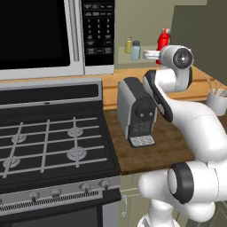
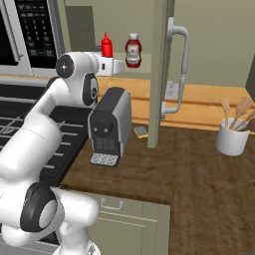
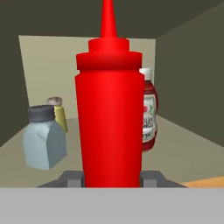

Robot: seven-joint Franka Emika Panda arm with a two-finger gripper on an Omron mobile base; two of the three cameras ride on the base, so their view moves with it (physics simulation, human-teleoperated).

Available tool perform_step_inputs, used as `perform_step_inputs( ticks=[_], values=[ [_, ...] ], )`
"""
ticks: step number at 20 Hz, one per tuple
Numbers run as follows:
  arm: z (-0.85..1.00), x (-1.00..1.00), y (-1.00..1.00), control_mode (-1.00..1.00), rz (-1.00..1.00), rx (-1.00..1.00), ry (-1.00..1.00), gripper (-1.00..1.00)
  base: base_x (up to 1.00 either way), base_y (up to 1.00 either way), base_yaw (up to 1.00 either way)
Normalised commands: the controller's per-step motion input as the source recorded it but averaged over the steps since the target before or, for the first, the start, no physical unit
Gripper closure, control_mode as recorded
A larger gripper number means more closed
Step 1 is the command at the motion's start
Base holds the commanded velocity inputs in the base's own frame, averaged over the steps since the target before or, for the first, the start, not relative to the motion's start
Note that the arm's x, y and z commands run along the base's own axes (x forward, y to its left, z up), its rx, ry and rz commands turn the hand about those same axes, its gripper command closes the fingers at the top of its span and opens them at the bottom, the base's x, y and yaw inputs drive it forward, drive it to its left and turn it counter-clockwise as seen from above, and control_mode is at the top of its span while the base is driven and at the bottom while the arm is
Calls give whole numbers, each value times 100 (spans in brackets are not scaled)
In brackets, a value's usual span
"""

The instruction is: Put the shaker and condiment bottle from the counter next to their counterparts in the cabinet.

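Observation:
My gripper is shut on the slim all-red condiment bottle, which stands upright between the fingers inside the cabinet. The wide red bottle with its white cap and label is just behind it to the right. On the pale shelf to the left are the pale blue shaker and, behind it, the yellow shaker. From the base, the condiment bottle rises above my hand beside the wide bottle, and both shakers stand side by side. Whether the condiment bottle rests on the shelf is hidden.
A grey coffee machine stands on the wood counter below my arm. The open olive cabinet door juts out on the right. A white utensil holder is at the far right, with the stove and microwave on the left.

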Motion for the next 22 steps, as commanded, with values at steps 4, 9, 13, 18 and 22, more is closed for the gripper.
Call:
perform_step_inputs(
  ticks=[4, 9, 13, 18, 22],
  values=[
    [-13, 30, -2, -100, 0, -3, 0, 100, 0, 0, 0],
    [-18, 37, 0, -100, 0, -3, 0, 100, 0, 0, 0],
    [-9, 32, -1, -100, 0, 0, 0, 100, 0, 0, 0],
    [0, 27, -5, -100, 0, 0, 0, 100, 0, 0, 0],
    [0, 23, -5, -100, 0, 0, 0, 100, 0, 0, 0]
  ],
)
